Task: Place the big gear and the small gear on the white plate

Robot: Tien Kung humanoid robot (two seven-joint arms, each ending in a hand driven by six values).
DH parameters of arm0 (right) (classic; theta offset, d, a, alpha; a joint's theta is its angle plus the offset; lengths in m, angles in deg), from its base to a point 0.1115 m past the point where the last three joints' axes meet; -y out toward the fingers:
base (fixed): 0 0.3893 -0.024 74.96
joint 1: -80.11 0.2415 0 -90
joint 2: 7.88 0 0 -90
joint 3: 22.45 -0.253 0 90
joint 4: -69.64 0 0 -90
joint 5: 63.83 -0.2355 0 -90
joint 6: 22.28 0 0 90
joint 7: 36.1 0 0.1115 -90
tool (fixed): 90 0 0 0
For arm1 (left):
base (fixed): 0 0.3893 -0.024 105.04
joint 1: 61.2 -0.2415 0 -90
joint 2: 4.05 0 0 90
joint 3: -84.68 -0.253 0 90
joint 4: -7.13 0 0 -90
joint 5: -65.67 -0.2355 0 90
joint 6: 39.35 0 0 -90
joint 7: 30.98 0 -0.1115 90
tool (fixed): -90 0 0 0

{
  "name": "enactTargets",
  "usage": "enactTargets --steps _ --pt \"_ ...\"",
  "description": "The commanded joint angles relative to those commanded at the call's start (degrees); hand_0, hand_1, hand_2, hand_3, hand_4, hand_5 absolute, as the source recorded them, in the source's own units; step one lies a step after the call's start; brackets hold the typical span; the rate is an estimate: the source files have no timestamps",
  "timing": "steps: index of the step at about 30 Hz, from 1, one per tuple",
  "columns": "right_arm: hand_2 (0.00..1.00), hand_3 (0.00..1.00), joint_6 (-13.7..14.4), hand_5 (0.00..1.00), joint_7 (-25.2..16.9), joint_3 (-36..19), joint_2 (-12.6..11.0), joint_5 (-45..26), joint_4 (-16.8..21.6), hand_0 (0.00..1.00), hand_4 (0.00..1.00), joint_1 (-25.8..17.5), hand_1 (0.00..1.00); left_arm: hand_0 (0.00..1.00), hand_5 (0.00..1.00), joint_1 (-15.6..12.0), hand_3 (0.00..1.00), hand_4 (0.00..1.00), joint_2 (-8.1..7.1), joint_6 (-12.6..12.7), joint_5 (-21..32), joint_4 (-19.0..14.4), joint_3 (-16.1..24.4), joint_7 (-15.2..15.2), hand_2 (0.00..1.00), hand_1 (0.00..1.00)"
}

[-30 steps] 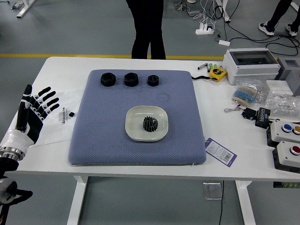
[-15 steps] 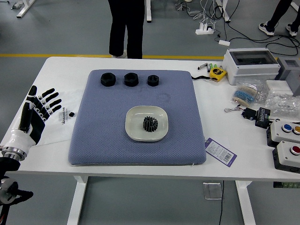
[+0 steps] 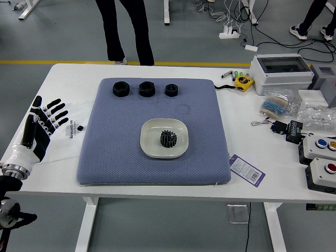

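Note:
One black toothed gear [image 3: 168, 138] lies on the white plate [image 3: 149, 148], a little right of its middle. The plate rests on the blue-grey mat. My left hand [image 3: 52, 116] is over the table's left side, left of the mat, fingers spread and holding nothing. A second toothed gear cannot be made out. My right hand does not show.
Three black nut-like pieces [image 3: 147, 88] stand in a row at the mat's [image 3: 121, 163] far edge. A yellow tape measure [image 3: 243, 82], a white box [image 3: 281, 73], plastic bags and button boxes [image 3: 320, 173] occupy the right side. A person's legs [image 3: 128, 31] are beyond the table.
My left hand shifted slightly right at first, then stayed still. The person's legs moved left beyond the table. Gear and plate have not moved.

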State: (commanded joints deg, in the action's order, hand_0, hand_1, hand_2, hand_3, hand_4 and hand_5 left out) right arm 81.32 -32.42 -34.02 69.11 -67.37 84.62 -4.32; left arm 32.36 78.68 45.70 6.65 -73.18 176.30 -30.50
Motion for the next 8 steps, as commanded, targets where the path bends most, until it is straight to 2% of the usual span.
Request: enactTargets --steps 8 --pt "0.737 0.582 0.01 0.717 0.0 -0.04 -0.03 0.06 -0.01 0.682 0.798 0.18 0.66 0.83 0.998 0.07 0.827 0.905 0.01 0.03 -0.18 0.03 0.18 -0.08 0.879 0.849"
